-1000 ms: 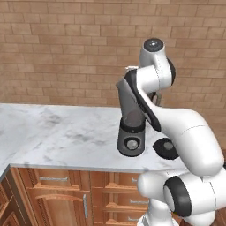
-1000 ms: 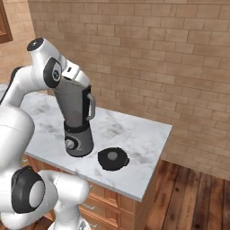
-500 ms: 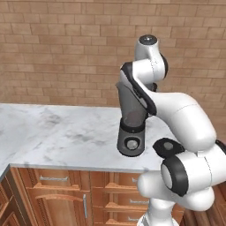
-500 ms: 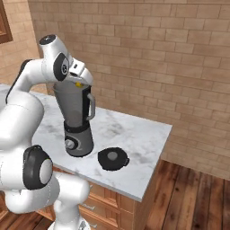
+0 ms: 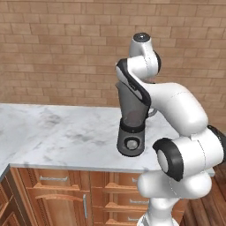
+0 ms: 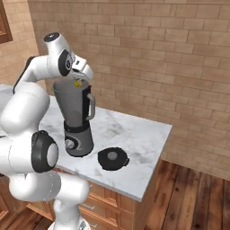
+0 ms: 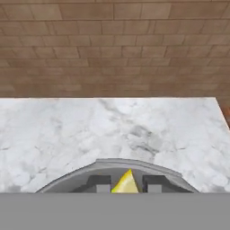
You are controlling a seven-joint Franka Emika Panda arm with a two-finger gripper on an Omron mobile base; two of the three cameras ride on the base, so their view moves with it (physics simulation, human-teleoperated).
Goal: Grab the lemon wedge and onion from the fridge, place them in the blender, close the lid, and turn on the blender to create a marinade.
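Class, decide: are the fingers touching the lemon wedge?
Touching. In the hand view, the lemon wedge sits pinched between both dark fingers, above the blender rim.

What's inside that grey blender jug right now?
Nothing can be made out through the smoky blender wall. A yellow lemon wedge sits in the gripper just above its open mouth. The lid lies on the counter beside it.

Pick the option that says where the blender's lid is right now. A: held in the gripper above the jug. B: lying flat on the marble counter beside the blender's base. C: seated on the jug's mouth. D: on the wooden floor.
B: in the right base view the lid lies flat on the marble counter next to the blender, whose mouth is uncovered, while the gripper over it holds a yellow lemon wedge.
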